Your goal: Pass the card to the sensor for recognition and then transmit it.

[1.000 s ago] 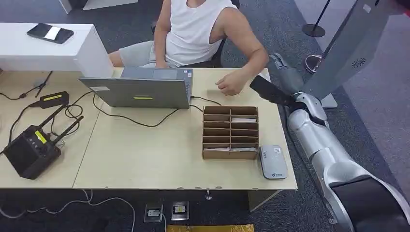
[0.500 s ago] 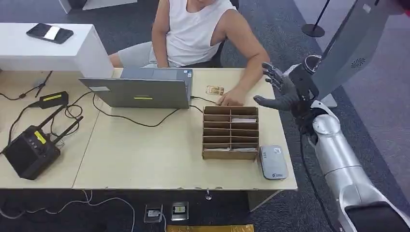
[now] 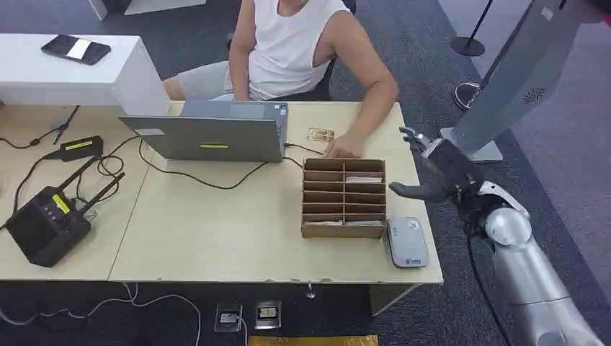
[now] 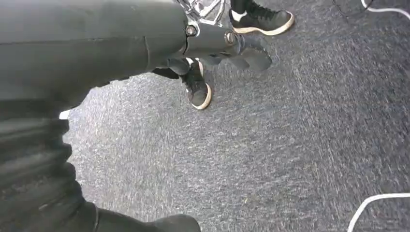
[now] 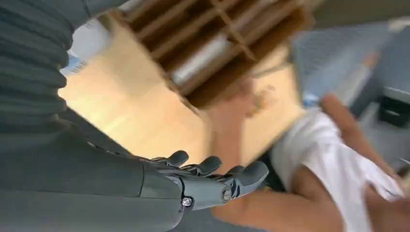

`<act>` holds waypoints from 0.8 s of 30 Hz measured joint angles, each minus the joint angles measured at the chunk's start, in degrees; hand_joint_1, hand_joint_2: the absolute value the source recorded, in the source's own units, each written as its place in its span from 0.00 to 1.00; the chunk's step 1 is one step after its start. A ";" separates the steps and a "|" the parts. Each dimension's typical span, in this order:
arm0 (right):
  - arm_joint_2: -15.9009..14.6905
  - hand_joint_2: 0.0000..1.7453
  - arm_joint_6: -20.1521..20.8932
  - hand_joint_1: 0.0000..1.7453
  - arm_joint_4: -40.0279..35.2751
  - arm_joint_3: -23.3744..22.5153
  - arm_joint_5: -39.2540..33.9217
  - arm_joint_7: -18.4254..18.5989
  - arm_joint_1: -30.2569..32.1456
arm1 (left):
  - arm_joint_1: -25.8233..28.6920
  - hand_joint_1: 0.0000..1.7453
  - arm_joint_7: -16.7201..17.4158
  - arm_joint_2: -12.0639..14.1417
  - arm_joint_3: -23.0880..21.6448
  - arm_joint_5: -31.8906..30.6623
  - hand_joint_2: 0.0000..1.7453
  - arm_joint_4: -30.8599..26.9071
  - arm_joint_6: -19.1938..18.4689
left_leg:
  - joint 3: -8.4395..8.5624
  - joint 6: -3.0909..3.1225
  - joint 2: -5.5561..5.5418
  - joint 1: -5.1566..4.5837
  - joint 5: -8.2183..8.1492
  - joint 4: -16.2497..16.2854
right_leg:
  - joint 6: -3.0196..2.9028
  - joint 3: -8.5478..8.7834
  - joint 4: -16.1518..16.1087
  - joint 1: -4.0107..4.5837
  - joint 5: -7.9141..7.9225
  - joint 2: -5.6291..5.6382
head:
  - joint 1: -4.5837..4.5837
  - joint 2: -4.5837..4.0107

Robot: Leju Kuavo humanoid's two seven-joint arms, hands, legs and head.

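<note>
A small card [image 3: 320, 134] lies on the tan table [image 3: 216, 231] beside the laptop, just past the person's hand [image 3: 343, 148]. The grey card sensor [image 3: 406, 242] sits at the table's near right corner, next to the cardboard slot box [image 3: 344, 197]. My right hand [image 3: 434, 171] hovers off the table's right edge, level with the box, fingers spread and holding nothing. In the right wrist view the right hand [image 5: 205, 180] is empty, with the slot box [image 5: 212, 53] and the person's arm [image 5: 270, 212] beyond it. My left hand [image 4: 232, 46] hangs over the carpet, holding nothing.
A laptop [image 3: 212, 130] with its cable stands at the table's far middle. A black radio unit [image 3: 45, 222] and a charger [image 3: 79, 148] lie on the left. A person [image 3: 292, 43] sits across the table. A grey stand [image 3: 515, 72] rises on the right.
My right hand has drawn back from the table's far right corner toward me and come down lower. The person's hand slid to the box, and the card now lies on the table.
</note>
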 joint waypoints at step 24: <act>-0.79 1.00 -6.15 0.00 -7.72 6.65 26.99 0.20 9.11 | 0.66 0.00 0.18 0.41 1.34 0.46 1.00 0.00 0.40 | 0.00 -0.06 0.06 0.01 -0.03 -0.01 | -0.04 -0.06 0.01 0.00 -0.02 0.09 | -0.02 0.00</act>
